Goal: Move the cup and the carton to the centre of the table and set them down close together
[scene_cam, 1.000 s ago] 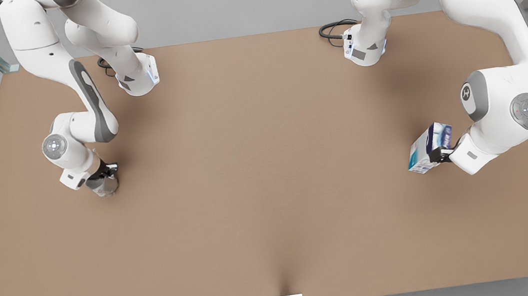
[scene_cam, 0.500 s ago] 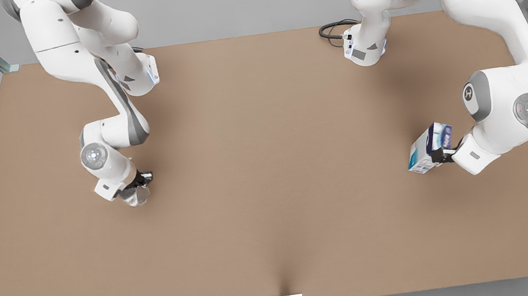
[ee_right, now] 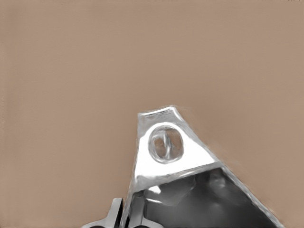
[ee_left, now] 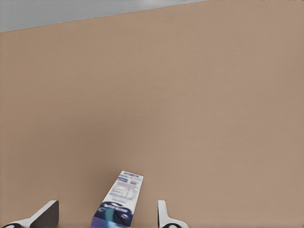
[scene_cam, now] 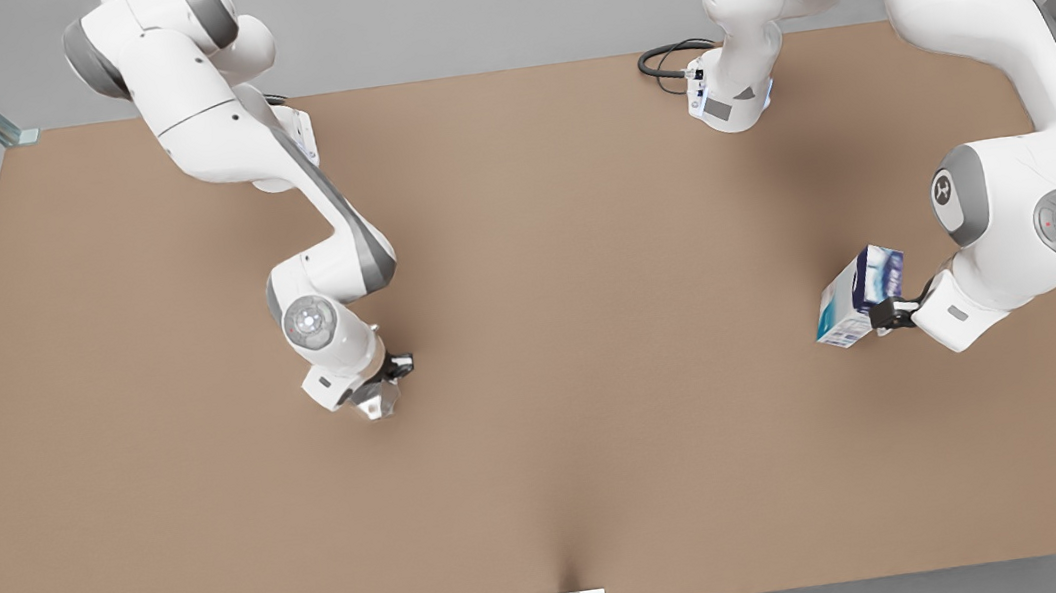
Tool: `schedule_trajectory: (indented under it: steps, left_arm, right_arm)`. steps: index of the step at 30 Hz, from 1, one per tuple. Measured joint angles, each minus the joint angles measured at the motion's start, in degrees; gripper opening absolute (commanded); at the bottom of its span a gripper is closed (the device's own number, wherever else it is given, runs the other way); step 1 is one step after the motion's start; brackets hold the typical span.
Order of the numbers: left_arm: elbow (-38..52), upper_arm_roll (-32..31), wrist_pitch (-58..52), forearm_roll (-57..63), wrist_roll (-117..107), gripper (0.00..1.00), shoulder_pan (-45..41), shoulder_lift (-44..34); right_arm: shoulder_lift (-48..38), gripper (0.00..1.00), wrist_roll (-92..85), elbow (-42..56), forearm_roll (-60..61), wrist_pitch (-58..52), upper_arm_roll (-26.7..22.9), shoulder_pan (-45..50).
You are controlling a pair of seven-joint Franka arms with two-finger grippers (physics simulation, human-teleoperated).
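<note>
right now the right gripper [scene_cam: 384,383], on the arm at the front view's left, is closed on the cup [scene_cam: 376,402], which hangs under it above the table [scene_cam: 548,455], left of the table's middle in that view. in the right wrist view the cup [ee_right: 180,180] is silvery and faceted, seen close up with a finger [ee_right: 114,213] against its side and the bare brown table [ee_right: 71,95] beyond. over at the front view's right, the left gripper [scene_cam: 883,311] sits at the carton [scene_cam: 857,296], near the table's right edge and well apart from the cup. the carton leans, its white, teal and dark blue faces turned up toward the camera. in the left wrist view the carton [ee_left: 118,202] stands between the two fingertips [ee_left: 45,216], with a clear gap of table [ee_left: 190,95] showing on each side of it, so the fingers are spread and not pressing on it there. whether the carton rests on the table or is lifted off it i cannot tell. a black cable [scene_cam: 666,63] loops beside the arm's base at the far edge.
</note>
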Motion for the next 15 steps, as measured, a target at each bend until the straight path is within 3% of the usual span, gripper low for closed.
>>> schedule_trajectory:
  steps: [15]
  left_arm:
    - [0.0, 0.1, 0.1, 0.0, -0.2, 1.0, 0.0, 0.0]
  right_arm:
    - [20.4, 0.21, 13.2, 30.7, 0.7, -4.2, -1.0, 12.2]
